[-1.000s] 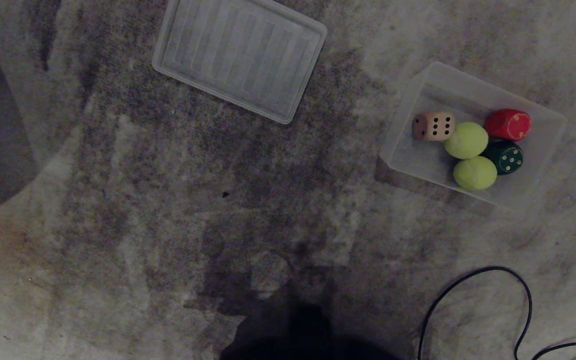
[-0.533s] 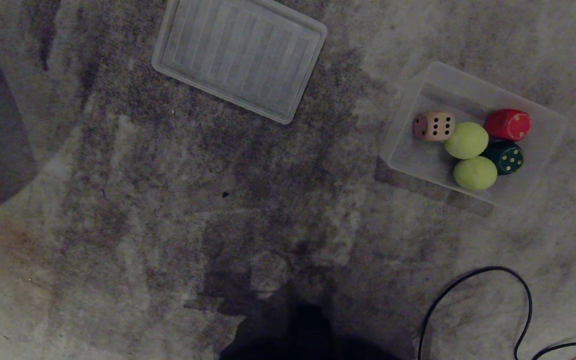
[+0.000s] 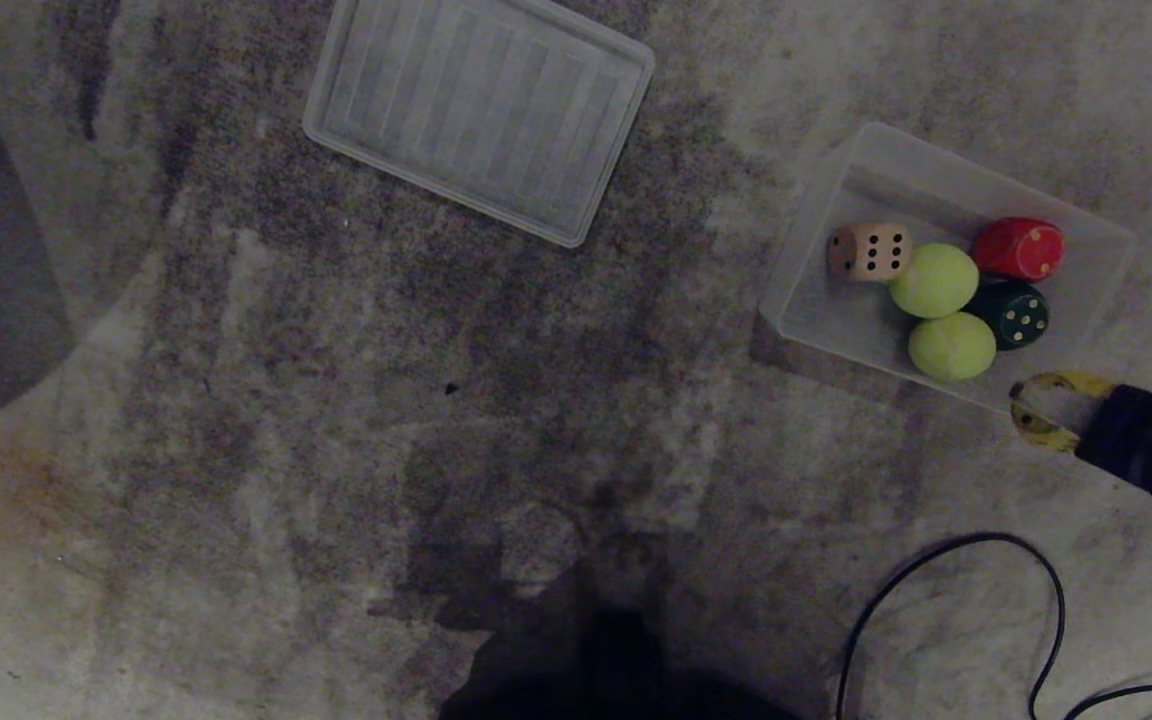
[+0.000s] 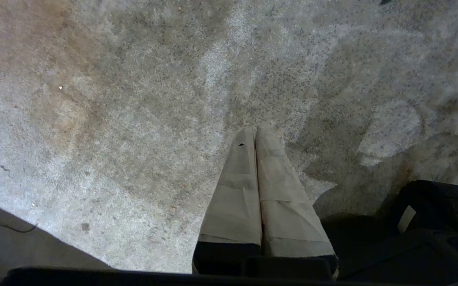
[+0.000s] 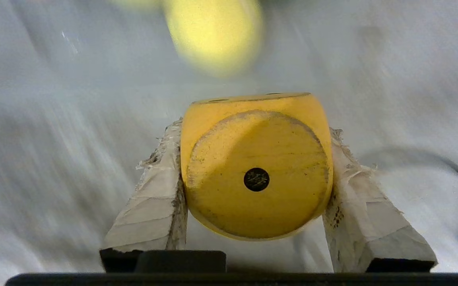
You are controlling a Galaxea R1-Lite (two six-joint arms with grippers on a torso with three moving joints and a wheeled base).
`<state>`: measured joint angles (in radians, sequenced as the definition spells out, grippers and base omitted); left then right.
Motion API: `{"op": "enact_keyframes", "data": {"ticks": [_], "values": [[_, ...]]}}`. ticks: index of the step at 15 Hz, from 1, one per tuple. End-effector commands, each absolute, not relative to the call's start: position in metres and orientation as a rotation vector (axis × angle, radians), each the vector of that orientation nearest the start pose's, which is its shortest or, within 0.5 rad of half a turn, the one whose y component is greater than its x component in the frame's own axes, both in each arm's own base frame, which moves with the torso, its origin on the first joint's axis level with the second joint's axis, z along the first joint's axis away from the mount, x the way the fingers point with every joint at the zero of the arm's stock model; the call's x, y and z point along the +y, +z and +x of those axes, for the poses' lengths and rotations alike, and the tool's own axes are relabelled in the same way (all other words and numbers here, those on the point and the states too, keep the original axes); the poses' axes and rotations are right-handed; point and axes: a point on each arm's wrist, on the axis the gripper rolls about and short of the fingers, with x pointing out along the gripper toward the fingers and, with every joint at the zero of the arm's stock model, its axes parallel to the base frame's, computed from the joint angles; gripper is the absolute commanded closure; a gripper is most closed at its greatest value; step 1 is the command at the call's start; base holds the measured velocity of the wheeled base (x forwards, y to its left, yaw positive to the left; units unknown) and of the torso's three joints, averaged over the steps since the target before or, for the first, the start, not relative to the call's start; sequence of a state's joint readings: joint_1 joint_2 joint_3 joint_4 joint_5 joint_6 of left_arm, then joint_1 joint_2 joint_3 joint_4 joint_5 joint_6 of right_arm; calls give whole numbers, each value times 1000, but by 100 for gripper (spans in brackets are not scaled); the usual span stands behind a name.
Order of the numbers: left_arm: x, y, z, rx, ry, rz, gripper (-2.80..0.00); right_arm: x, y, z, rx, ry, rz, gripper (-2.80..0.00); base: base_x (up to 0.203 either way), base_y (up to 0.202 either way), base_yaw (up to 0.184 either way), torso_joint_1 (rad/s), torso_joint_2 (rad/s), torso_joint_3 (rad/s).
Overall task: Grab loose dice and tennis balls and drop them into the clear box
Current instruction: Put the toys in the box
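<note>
One yellow die (image 5: 257,167) is clamped in the right gripper (image 5: 255,190) just beside the clear box (image 3: 946,175) rim; bare carpet (image 3: 386,400) is seen leftward.

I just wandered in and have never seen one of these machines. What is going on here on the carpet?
The robot is tidying toys into a clear box. Its right gripper is clamped on a yellow die beside the box's near corner. In the box lie a cream die, two tennis balls, a red die and a dark green die. The left gripper hangs shut, idle.
</note>
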<state>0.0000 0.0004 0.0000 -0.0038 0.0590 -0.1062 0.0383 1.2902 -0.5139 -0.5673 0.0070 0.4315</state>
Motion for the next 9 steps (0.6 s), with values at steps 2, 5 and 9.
{"op": "enact_keyframes", "data": {"ticks": [2, 5, 9], "values": [[1, 76, -23, -6, 60, -107, 0, 23, 201, 261, 217, 43, 524, 0, 0, 0, 0, 0, 0, 0], [1, 76, -23, -5, 60, -107, 0, 37, 220, 262, 168, 144, 585, 0, 0, 0, 0, 0, 0, 0], [1, 76, -23, -5, 60, -107, 0, 47, 232, 251, 150, 220, 619, 0, 0, 0, 0, 0, 0, 0]]}}
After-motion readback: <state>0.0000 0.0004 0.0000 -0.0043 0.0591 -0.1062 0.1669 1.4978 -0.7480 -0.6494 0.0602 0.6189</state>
